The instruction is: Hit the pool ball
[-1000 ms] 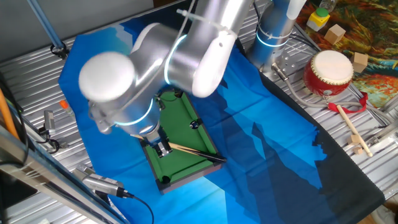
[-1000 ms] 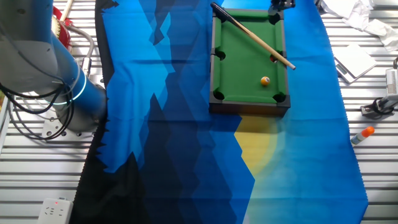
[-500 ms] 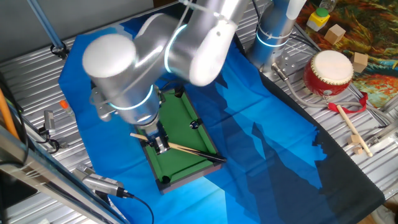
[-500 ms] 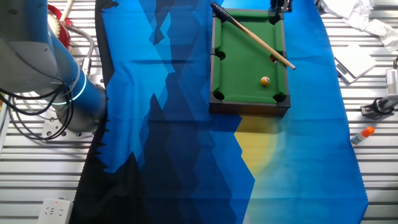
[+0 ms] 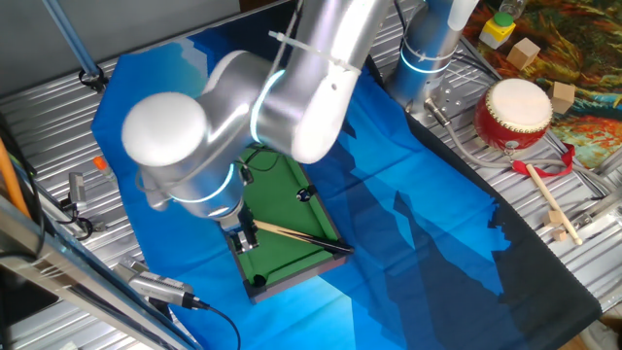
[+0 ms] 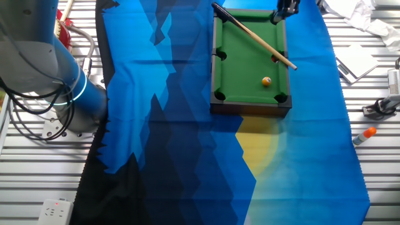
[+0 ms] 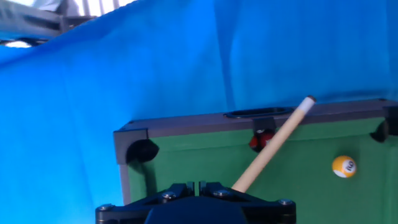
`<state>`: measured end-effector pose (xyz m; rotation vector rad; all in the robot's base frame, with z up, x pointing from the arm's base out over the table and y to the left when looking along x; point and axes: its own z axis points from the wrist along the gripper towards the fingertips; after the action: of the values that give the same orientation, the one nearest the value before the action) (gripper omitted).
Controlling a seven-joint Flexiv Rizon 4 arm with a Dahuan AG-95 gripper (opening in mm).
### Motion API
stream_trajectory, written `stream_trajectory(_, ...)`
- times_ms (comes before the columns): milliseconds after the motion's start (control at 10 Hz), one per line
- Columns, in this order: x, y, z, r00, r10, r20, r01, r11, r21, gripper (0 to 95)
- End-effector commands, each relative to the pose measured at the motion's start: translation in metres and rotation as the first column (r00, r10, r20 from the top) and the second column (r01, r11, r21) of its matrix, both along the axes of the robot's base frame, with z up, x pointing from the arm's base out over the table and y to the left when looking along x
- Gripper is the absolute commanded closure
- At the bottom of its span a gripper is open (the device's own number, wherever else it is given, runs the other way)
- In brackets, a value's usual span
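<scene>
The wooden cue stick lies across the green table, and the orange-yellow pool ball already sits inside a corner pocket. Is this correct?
Not quite. The cue stick does lie across the green table, but the pool ball rests on the open felt, short of the corner pocket; the other fixed view shows this.

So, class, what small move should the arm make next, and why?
Probably lower the claw onto the cue: it lies across the table right under the claw, seemingly ungripped, and the ball sits untouched beside it.
</scene>
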<state>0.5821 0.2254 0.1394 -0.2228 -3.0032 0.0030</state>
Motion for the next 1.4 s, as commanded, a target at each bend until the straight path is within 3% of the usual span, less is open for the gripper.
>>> stream_trajectory(100, 0.002, -0.006, -0.007, 0.995, -0.098, -0.009, 0.098, 0.995, 0.009, 38.0)
stream_trajectory(400, -0.007, -0.022, -0.013, 0.994, -0.107, -0.009, 0.106, 0.994, -0.017, 38.0)
stream_trajectory(500, -0.009, -0.029, -0.018, 0.994, -0.107, -0.008, 0.106, 0.994, -0.019, 57.0)
stream_trajectory(800, -0.011, -0.039, -0.032, 0.994, -0.106, -0.003, 0.106, 0.994, -0.025, 57.0)
stream_trajectory(1000, -0.01, -0.039, -0.034, 0.996, -0.094, -0.003, 0.094, 0.995, -0.019, 57.0)
stream_trajectory(1300, -0.013, -0.037, -0.034, 0.997, -0.074, -0.011, 0.074, 0.997, 0.025, 57.0)
stream_trajectory(1400, -0.017, -0.035, -0.034, 0.997, -0.08, -0.011, 0.08, 0.997, 0.023, 57.0)
